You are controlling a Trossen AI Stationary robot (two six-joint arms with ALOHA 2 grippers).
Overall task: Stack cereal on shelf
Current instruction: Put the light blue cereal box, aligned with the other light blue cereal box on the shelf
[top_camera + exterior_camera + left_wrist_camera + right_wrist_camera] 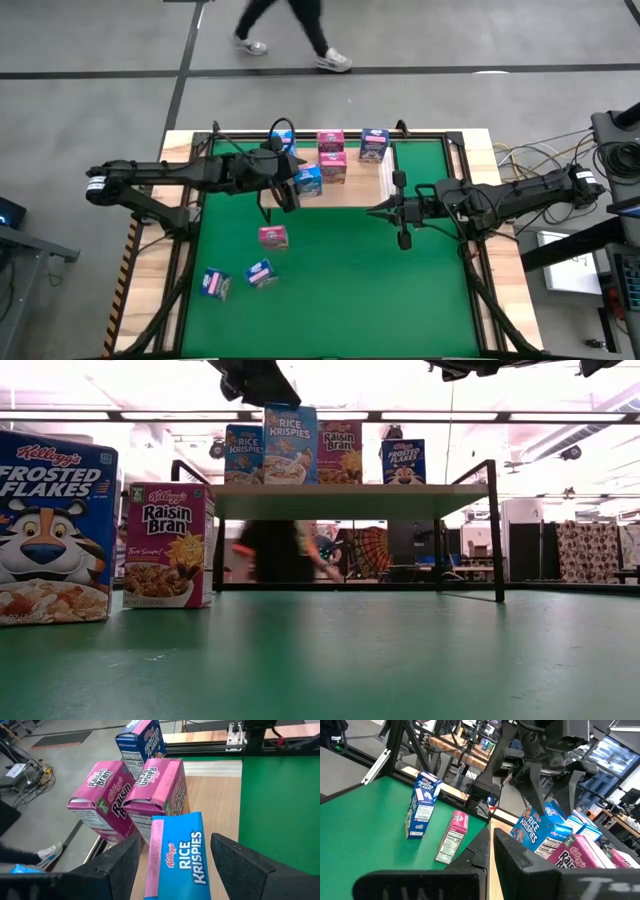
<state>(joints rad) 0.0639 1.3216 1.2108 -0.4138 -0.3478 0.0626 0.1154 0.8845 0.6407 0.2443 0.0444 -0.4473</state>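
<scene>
1. The left tool (290, 185) hangs over the shelf (360, 190), its fingers (120, 860) spread with a light blue Rice Krispies box (175, 855) between them. In the left wrist view narrow gaps show on both sides of the box, so I cannot tell whether the fingers touch it.
2. Just beyond that tool, on the shelf, two pink Raisin Bran boxes (107, 800) stand one behind the other, touching, with a dark blue Frosted Flakes box (142, 742) to the right of them.
3. The right tool (372, 211) waits above the shelf's near edge, off to the side of the left tool, its fingers pressed together and holding nothing.
4. The low view shows another Rice Krispies box (243, 453) behind the blue one, on the shelf board raised on black legs; the high view shows it partly, just beyond the left arm.
5. The high view shows three boxes on the green mat (350, 290) of the bench, nearer than the left tool: a pink box (272, 237), a dark blue box (261, 273) and another blue box (214, 284).
6. A person (290, 30) walks on the floor beyond the bench.
</scene>
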